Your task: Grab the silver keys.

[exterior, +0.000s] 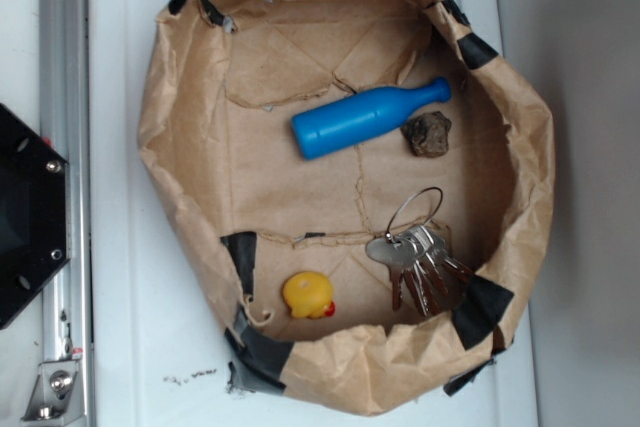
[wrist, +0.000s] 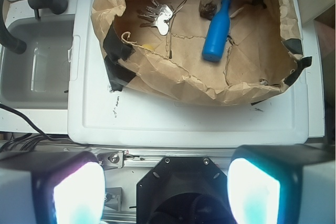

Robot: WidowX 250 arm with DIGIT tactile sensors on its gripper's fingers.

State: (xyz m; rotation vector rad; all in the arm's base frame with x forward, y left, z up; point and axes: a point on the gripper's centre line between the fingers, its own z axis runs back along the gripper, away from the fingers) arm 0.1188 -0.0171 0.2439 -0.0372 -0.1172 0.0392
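Observation:
The silver keys [exterior: 420,267] lie fanned on a thin wire ring at the near right of the brown paper bag's floor; in the wrist view the silver keys [wrist: 157,15] sit at the upper left inside the bag. My gripper [wrist: 167,192] is open, its two pale fingers [wrist: 79,195] wide apart at the bottom of the wrist view with nothing between them. It hangs over the black robot base [wrist: 184,187], well short of the bag and far from the keys. The gripper does not show in the exterior view.
The rolled-down paper bag [exterior: 160,147] stands on a white lid [exterior: 130,297]. Inside it lie a blue bottle [exterior: 365,119], a brown rock [exterior: 427,134] and a yellow rubber duck [exterior: 308,295]. The robot base [exterior: 25,212] and a metal rail are left; a sink [wrist: 37,61] is beside the lid.

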